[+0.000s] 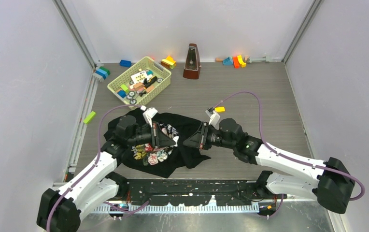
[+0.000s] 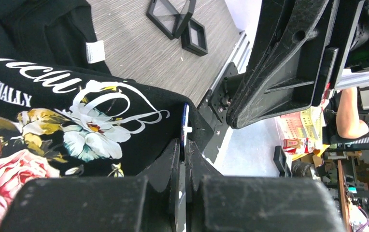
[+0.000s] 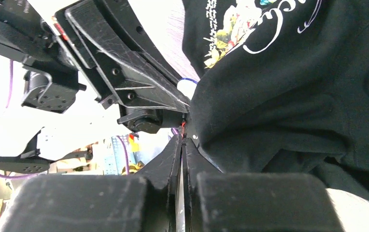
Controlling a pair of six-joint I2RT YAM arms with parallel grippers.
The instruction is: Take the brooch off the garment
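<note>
Left pincer (image 2: 182,145) is nipped tight on the brooch (image 2: 185,121), a thin blue sliver standing edge-on at the shirt (image 2: 139,140) edge, its length running straight out from the tips. Right pincer (image 3: 182,141) faces it tip to tip, shut empty just beside the fold.

Your left arm (image 1: 93,171) is stretched forward, wrist level | left pincer (image 1: 172,140) has its fingers pressed together, no gap | your right arm (image 1: 284,162) is stretched across toward it | right pincer (image 1: 188,142) has its fingers pressed together too | tips face each other, the right just ahead of the left tip, nearly touching
</note>
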